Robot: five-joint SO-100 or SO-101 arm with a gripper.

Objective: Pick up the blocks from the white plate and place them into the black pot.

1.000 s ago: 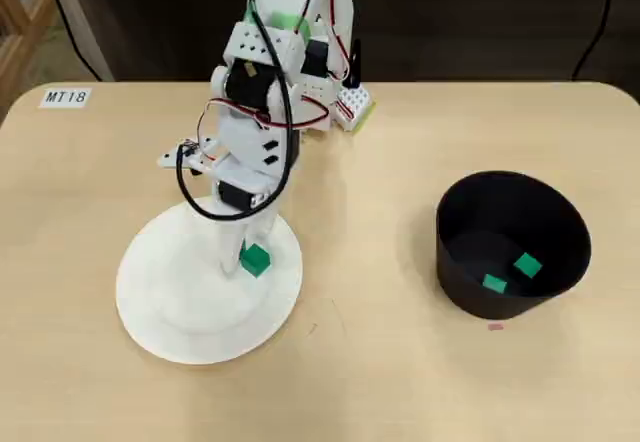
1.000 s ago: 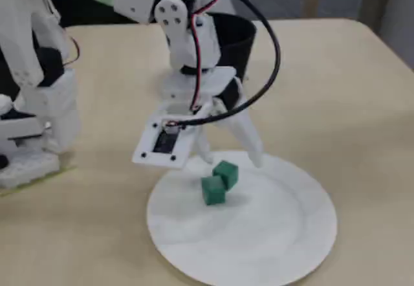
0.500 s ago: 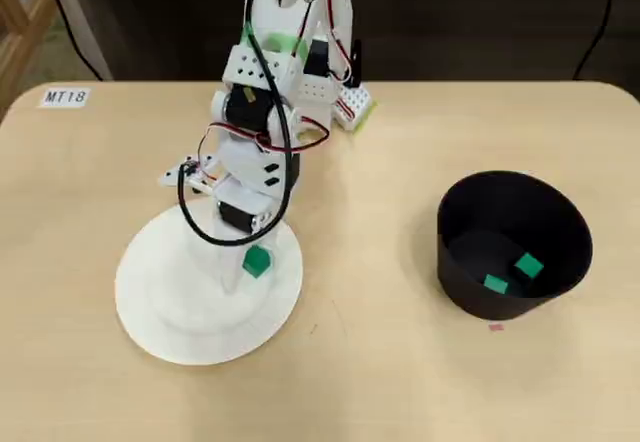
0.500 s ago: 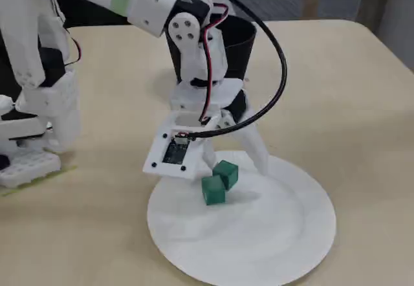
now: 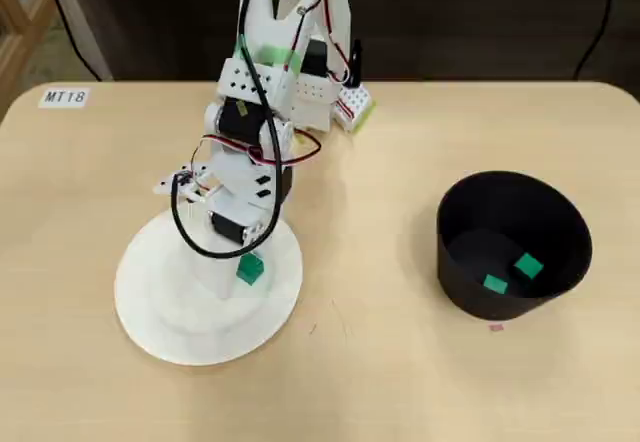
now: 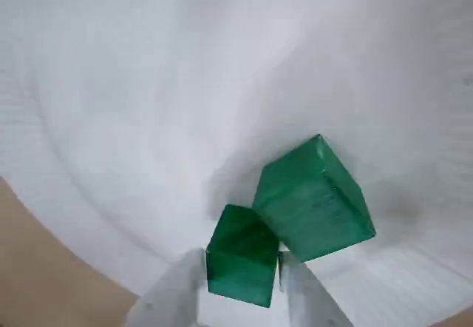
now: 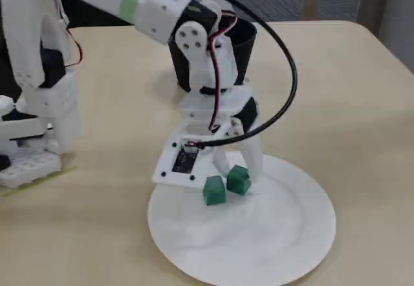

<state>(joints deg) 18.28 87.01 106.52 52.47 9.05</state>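
Two green blocks lie side by side on the white plate (image 5: 170, 312) (image 7: 272, 247) (image 6: 185, 83). My gripper (image 7: 238, 177) (image 6: 242, 262) is down on the plate, its white fingers (image 6: 174, 297) pressed against both sides of one block (image 7: 238, 179) (image 6: 242, 255), which still rests on the plate. The other block (image 7: 213, 190) (image 6: 314, 197) touches it, just outside the jaws. In the overhead view the arm hides most of this and only one block (image 5: 250, 270) shows. The black pot (image 5: 460, 292) (image 7: 239, 37) stands to the right in the overhead view, with two green blocks (image 5: 527, 265) (image 5: 494, 283) inside.
The arm's white base (image 7: 32, 124) stands at the left of the fixed view and at the table's back edge in the overhead view. A label reading MT18 (image 5: 66, 96) is stuck at the back left corner.
The gripper has come down onto the plate and its fingers have narrowed around one of the two blocks. The pot and its blocks have not moved.
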